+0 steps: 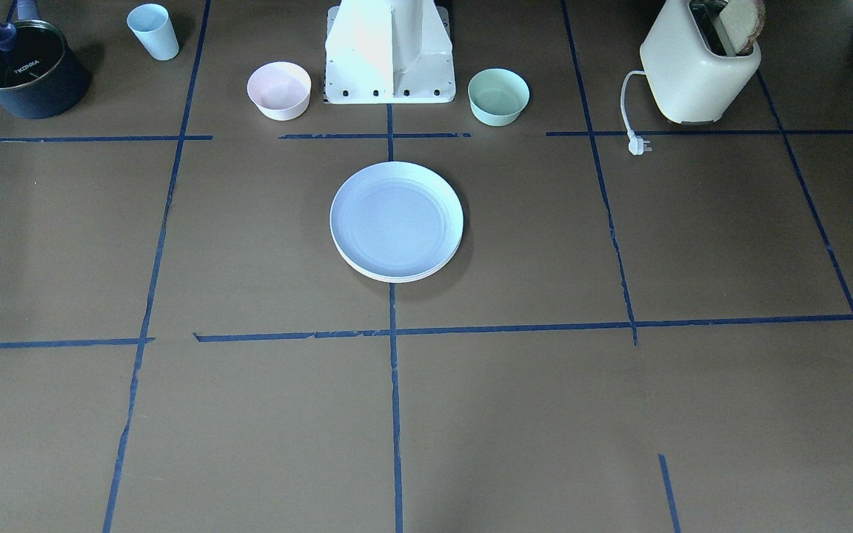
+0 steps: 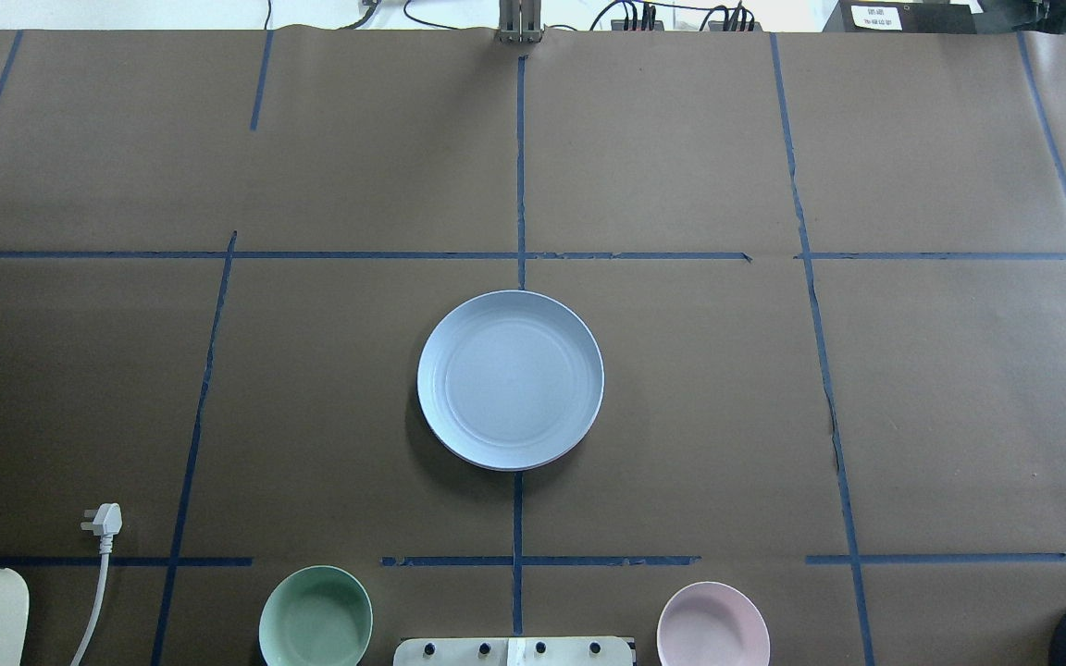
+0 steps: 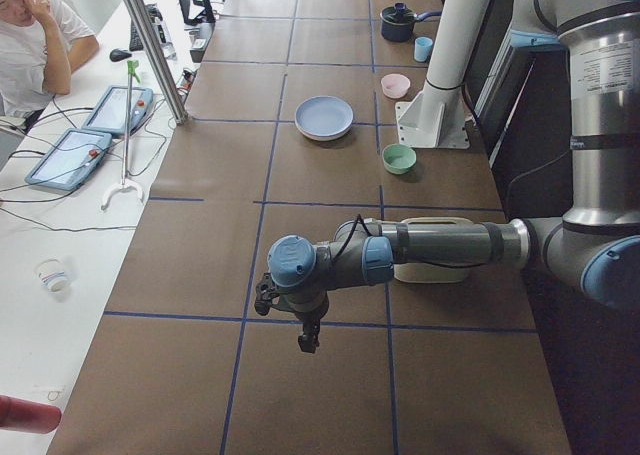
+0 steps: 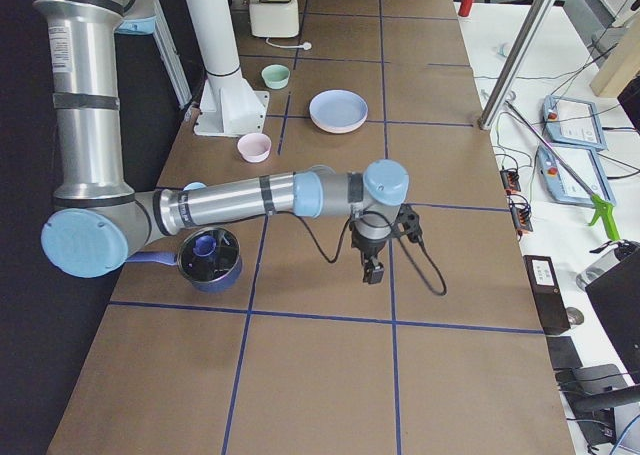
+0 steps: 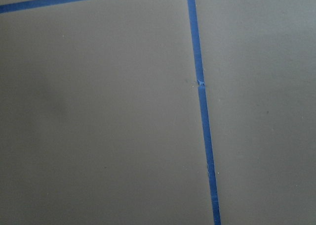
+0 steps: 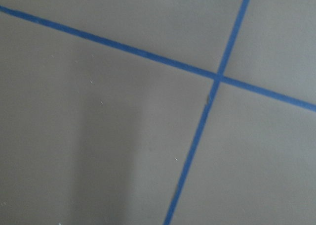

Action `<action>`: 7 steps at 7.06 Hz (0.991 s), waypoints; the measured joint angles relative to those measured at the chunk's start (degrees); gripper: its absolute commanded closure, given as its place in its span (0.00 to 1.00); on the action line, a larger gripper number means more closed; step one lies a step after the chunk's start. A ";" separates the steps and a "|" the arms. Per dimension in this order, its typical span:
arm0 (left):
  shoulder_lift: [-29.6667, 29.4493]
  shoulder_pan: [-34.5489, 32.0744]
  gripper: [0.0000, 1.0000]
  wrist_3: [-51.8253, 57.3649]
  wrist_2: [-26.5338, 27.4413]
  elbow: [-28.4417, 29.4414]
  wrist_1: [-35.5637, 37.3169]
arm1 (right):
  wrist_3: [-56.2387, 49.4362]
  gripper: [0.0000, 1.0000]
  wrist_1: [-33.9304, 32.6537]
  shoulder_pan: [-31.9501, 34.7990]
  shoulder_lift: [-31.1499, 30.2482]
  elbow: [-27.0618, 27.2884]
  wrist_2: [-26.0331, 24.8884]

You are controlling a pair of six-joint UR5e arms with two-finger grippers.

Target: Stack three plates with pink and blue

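- Blue plate [image 1: 395,218] is seen atop paler rims [image 1: 397,276], well apart from left gripper [image 3: 308,337] and right gripper [image 4: 372,270]; stacking is judged done.
- Neither gripper holds anything; both are open.

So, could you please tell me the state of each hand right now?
Left hand: open and empty.
Right hand: open and empty.

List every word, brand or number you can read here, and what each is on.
"KONKA": on the glass lid of the dark pot.
White label on the black box beyond the table's far edge: too small to read.
Printed stickers on the left arm and the right arm: too blurred to read.
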 measured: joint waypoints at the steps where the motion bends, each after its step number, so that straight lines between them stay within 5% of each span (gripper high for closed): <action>1: 0.04 -0.04 0.00 0.11 -0.01 -0.22 -0.03 | -1.79 0.00 0.26 2.58 -3.79 0.04 -0.14; 7: 0.63 -0.08 0.00 0.66 -0.11 -1.06 -0.10 | -2.17 0.00 0.73 4.44 -7.62 -0.15 0.30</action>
